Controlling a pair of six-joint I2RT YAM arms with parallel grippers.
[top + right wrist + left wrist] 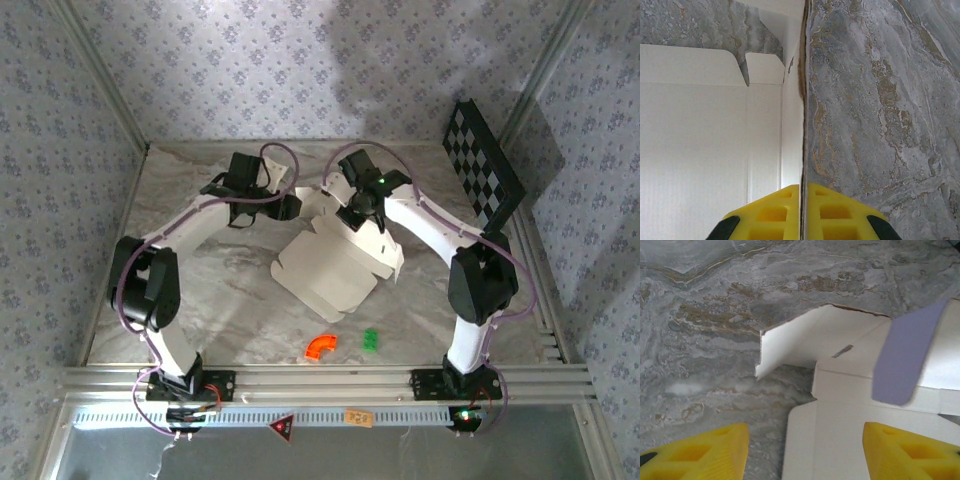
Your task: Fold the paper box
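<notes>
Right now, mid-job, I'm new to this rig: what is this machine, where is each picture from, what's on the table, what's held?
Two robot arms are bolted at the near edge of a marbled table: the left arm and the right arm. One picture looks down from above and behind them. The other two come from a camera on each wrist, with its yellow fingers at the bottom. On the table lie a partly folded paper box, a small orange piece and a green piece nearer the bases, and a checkered board at the far right. The right jaws are shut on a thin wall of the box. The left jaws stand open by it, holding nothing.
</notes>
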